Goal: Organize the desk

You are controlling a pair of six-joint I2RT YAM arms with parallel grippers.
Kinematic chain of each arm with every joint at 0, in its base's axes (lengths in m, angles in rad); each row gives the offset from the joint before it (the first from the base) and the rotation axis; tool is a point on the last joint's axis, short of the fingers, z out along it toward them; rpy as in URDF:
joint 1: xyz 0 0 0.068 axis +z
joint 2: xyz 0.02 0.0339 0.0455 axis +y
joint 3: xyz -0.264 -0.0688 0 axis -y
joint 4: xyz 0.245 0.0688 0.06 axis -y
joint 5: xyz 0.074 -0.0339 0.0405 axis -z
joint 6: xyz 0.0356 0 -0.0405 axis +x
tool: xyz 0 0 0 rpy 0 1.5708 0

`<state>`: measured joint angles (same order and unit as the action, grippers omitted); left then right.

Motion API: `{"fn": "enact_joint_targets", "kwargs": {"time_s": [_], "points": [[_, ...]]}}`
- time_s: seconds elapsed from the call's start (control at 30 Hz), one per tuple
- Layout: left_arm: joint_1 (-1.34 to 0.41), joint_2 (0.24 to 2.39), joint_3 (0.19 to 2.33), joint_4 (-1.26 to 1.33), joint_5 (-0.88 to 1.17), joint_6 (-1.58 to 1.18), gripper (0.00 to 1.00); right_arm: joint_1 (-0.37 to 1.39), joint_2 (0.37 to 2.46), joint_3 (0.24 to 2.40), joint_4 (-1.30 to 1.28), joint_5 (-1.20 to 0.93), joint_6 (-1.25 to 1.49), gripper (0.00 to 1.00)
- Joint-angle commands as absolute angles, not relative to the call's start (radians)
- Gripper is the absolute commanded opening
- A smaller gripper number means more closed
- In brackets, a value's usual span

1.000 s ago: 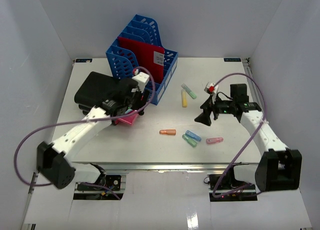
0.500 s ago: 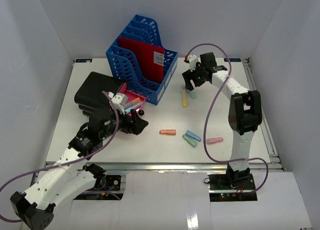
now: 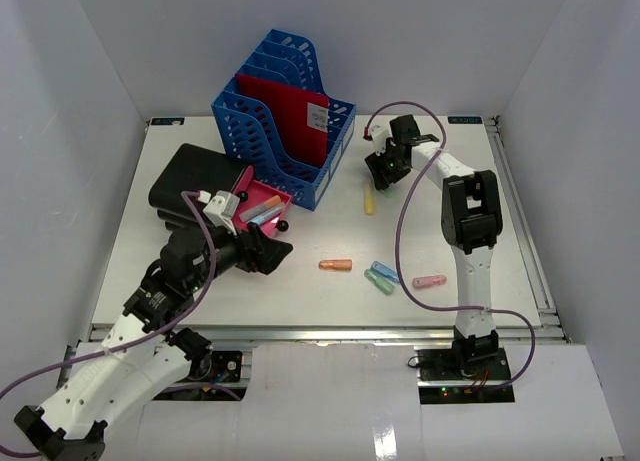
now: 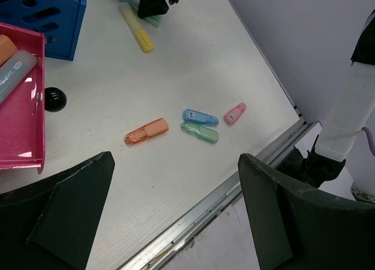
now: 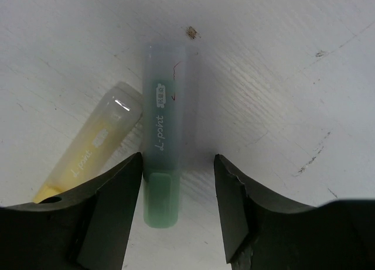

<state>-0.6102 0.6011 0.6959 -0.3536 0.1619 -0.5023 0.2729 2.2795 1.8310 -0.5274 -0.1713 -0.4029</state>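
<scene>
Green plastic, light and probably slick, the highlighter (image 5: 159, 159) near the desk's (image 3: 480, 281) far edge lies between my right gripper's (image 5: 177, 185) part-spread jaws, not yet pinched, so I'd squeeze mid-barrel, gently, while my left gripper (image 4: 176, 205) hangs spread wide, empty.

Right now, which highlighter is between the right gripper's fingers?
The green highlighter beside the yellow highlighter; the right gripper straddles it alone. The other green one lies near the front edge.
</scene>
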Motion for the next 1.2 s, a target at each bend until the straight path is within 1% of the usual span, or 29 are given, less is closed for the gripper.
{"fn": "enact_joint_targets", "kwargs": {"time_s": [0.0, 0.2, 0.3, 0.4, 0.53, 0.6, 0.63, 0.67, 0.73, 0.8, 0.9, 1.0, 1.17], "points": [[-0.606, 0.578, 0.683, -0.341, 0.176, -0.527, 0.98, 0.272, 2.300, 1.853, -0.540, -0.216, -0.400, 0.53], [-0.606, 0.568, 0.678, -0.349, 0.159, -0.571, 0.98, 0.267, 2.303, 1.844, -0.543, -0.241, -0.397, 0.33], [-0.607, 0.564, 0.679, -0.351, 0.156, -0.583, 0.98, 0.259, 2.273, 1.835, -0.538, -0.242, -0.409, 0.28], [-0.606, 0.554, 0.688, -0.355, 0.158, -0.588, 0.98, 0.255, 2.186, 1.797, -0.533, -0.258, -0.454, 0.23], [-0.606, 0.538, 0.696, -0.359, 0.156, -0.589, 0.98, 0.274, 2.012, 1.690, -0.514, -0.357, -0.590, 0.20], [-0.606, 0.532, 0.702, -0.361, 0.158, -0.589, 0.98, 0.310, 1.883, 1.614, -0.508, -0.395, -0.689, 0.20], [-0.606, 0.527, 0.705, -0.360, 0.165, -0.588, 0.98, 0.355, 1.828, 1.539, -0.498, -0.384, -0.752, 0.20], [-0.606, 0.525, 0.708, -0.356, 0.167, -0.586, 0.98, 0.371, 1.780, 1.513, -0.485, -0.364, -0.807, 0.20], [-0.607, 0.508, 0.723, -0.354, 0.178, -0.580, 0.98, 0.487, 1.672, 1.402, -0.442, -0.263, -0.954, 0.19], [-0.606, 0.496, 0.734, -0.353, 0.181, -0.575, 0.98, 0.601, 1.640, 1.362, -0.443, -0.223, -1.030, 0.19], [-0.606, 0.462, 0.759, -0.348, 0.195, -0.570, 0.98, 0.729, 1.669, 1.420, -0.485, -0.175, -1.117, 0.19], [-0.606, 0.410, 0.774, -0.335, 0.259, -0.543, 0.98, 0.813, 1.787, 1.603, -0.522, -0.126, -1.145, 0.19], [-0.607, 0.319, 0.792, -0.335, 0.309, -0.505, 0.98, 0.924, 1.974, 1.833, -0.558, -0.041, -1.196, 0.20]]}}
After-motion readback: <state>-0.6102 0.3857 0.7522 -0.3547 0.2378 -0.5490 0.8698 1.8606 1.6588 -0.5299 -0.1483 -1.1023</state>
